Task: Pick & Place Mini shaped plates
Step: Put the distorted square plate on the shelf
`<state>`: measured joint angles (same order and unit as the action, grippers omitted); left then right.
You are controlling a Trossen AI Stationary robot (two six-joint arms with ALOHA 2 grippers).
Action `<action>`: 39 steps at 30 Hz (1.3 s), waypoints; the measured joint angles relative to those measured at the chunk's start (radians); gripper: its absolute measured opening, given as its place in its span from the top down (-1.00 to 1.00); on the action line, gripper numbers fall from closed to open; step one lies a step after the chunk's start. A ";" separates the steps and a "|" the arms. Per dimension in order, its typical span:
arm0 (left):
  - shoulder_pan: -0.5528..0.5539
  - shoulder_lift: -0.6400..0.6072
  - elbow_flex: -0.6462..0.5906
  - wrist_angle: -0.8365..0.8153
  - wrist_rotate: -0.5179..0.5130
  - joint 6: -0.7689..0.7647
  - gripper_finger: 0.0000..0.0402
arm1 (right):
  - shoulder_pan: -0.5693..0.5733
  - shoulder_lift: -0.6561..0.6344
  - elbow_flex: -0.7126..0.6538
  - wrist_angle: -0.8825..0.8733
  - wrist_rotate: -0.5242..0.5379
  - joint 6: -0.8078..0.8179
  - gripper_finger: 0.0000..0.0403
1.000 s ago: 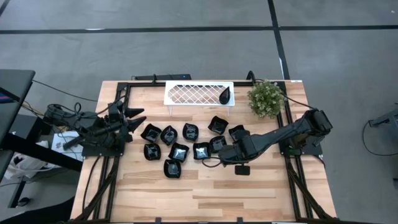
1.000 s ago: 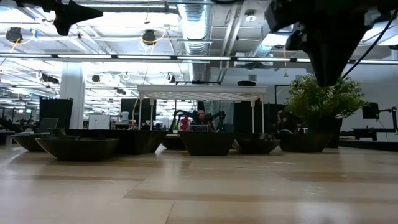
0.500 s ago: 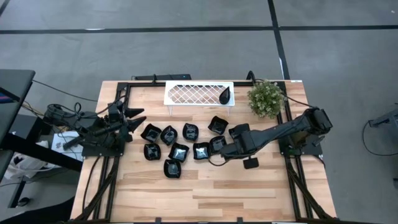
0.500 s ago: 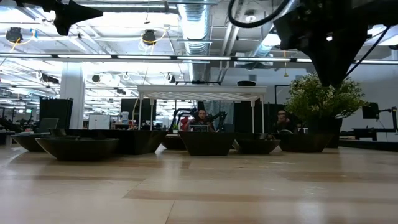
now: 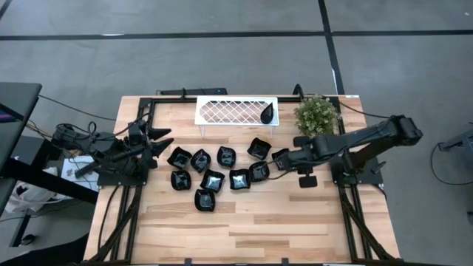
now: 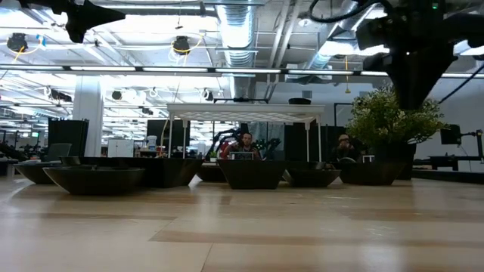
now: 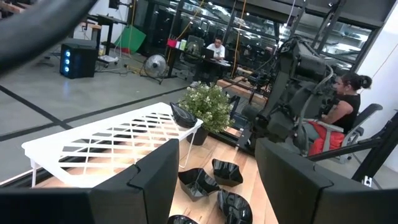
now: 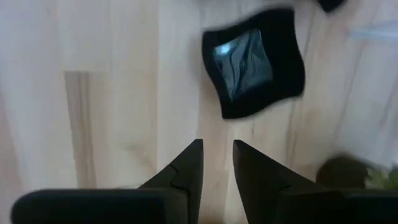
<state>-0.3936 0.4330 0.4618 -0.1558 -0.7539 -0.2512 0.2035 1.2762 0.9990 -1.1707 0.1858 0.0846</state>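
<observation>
Several mini shaped plates, glossy black, lie in a cluster (image 5: 222, 174) on the middle of the wooden table. One teardrop plate (image 5: 268, 114) lies on the white lattice tray (image 5: 222, 111) at the far edge. My right gripper (image 8: 217, 163) points down, well above the table at the cluster's right end (image 5: 287, 161). It is narrowly open with nothing between its fingers. A squarish plate (image 8: 255, 62) lies on the wood ahead of the fingertips. My left gripper (image 5: 161, 140) waits wide open and level, high at the table's left.
A green potted plant (image 5: 316, 118) stands at the far right, close behind my right arm (image 5: 347, 144). The tray stands on thin legs (image 6: 242, 117). Bare wood (image 5: 244, 229) covers the near half of the table. People sit in the room beyond (image 7: 345, 102).
My right gripper has moved away from the cluster's near right side toward the table's right and far edges, rolling somewhat as the arm drew back. It stays high, pointing down. No plate has moved.
</observation>
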 joint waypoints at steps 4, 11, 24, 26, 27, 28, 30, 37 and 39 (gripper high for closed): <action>0.000 0.000 0.000 0.000 0.000 0.003 -0.07 | 0.001 -0.039 -0.073 0.118 -0.005 -0.091 0.59; 0.000 0.000 0.000 0.001 0.000 0.003 -0.07 | -0.029 0.009 -0.106 0.217 -0.004 -0.173 0.59; 0.000 0.000 0.000 0.001 0.000 0.003 -0.07 | -0.039 0.051 -0.105 0.319 -0.009 -0.233 0.60; 0.000 0.000 0.000 0.001 0.000 0.003 -0.07 | -0.040 0.052 -0.105 0.317 -0.009 -0.227 0.60; 0.000 0.000 0.000 0.001 0.000 0.003 -0.07 | -0.040 0.052 -0.105 0.313 -0.009 -0.226 0.60; 0.000 0.000 0.000 0.001 0.000 0.005 -0.07 | -0.040 0.052 -0.105 0.314 -0.009 -0.226 0.60; 0.000 0.000 0.000 0.001 0.000 0.008 -0.07 | -0.040 0.052 -0.105 0.315 -0.012 -0.226 0.60; 0.000 0.000 0.000 0.001 0.000 0.011 -0.07 | -0.040 0.052 -0.105 0.324 -0.065 -0.225 0.60; 0.000 0.000 0.000 0.001 0.000 0.011 -0.07 | -0.039 0.052 -0.105 0.324 -0.064 -0.225 0.59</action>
<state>-0.3939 0.4332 0.4622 -0.1551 -0.7536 -0.2405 0.1642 1.3281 0.8940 -0.8463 0.1215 -0.1402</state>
